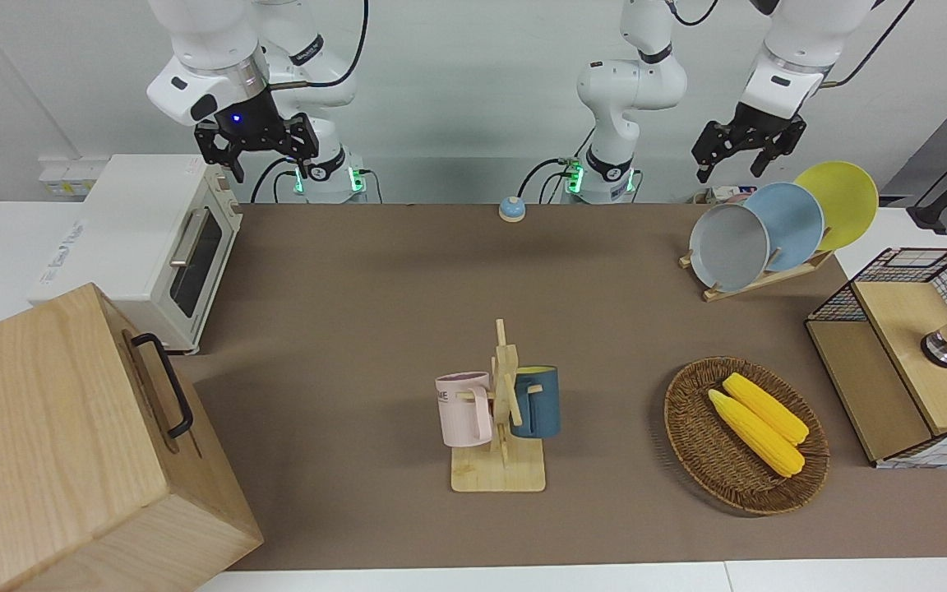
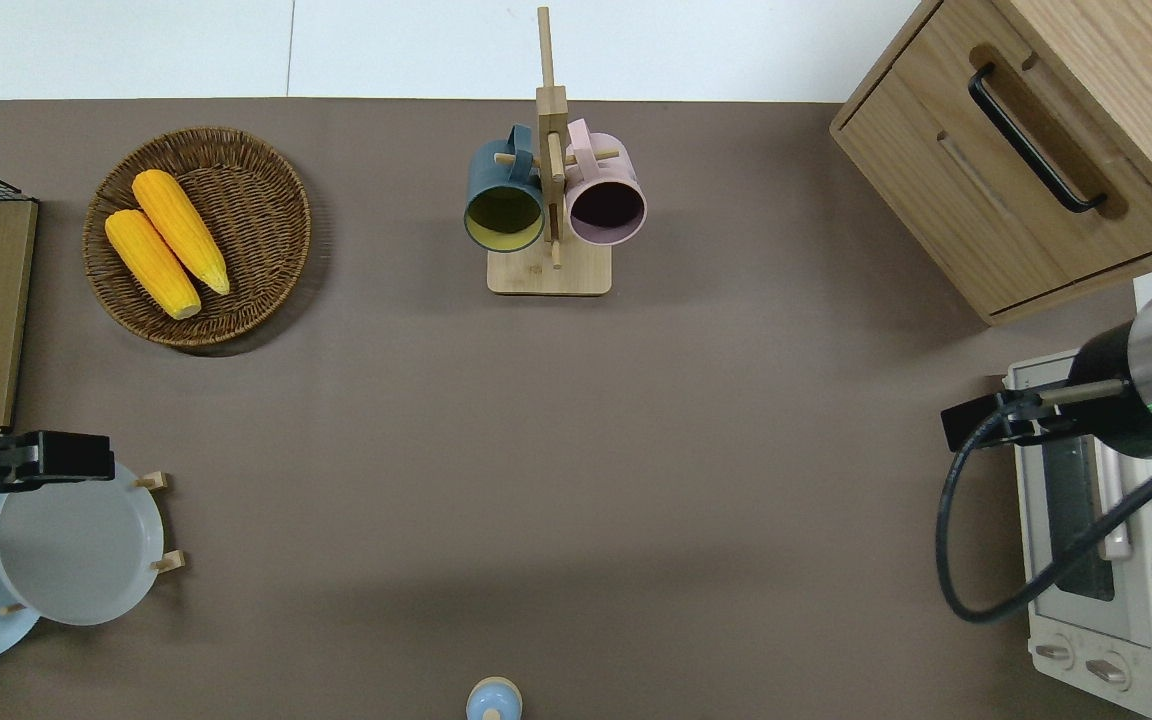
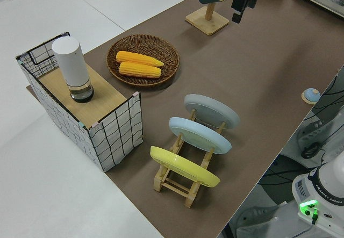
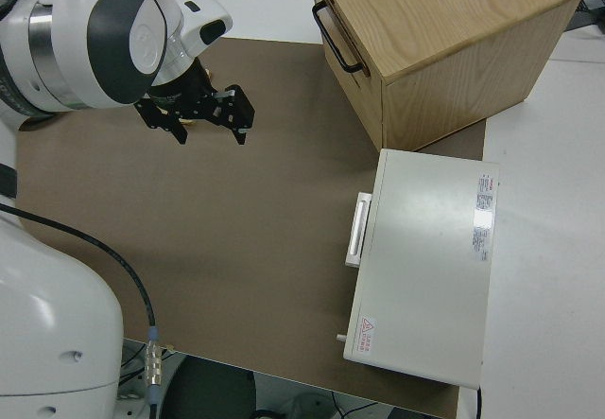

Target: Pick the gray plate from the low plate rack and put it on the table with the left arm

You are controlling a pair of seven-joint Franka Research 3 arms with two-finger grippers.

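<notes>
The gray plate point(image 1: 728, 247) point(image 2: 76, 555) point(image 3: 211, 110) leans in the end slot of the low plate rack point(image 1: 757, 282) point(image 3: 185, 187) that is farthest from the robots. The rack stands on the brown table point(image 1: 358, 288) at the left arm's end, close to the robots. A light-blue plate point(image 1: 790, 224) and a yellow plate point(image 1: 843, 201) fill the slots nearer the robots. My left gripper point(image 1: 730, 168) point(image 2: 46, 462) hangs open in the air over the gray plate's upper rim, touching nothing. The right gripper point(image 1: 256, 144) point(image 4: 203, 121) is parked and open.
A mug tree point(image 1: 502, 411) with a pink and a blue mug stands mid-table. A wicker basket point(image 1: 691, 444) of corn and a wire crate point(image 1: 901, 370) lie toward the left arm's end. A toaster oven point(image 1: 153, 247), a wooden cabinet point(image 1: 71, 444) and a small bell point(image 1: 511, 209) also stand here.
</notes>
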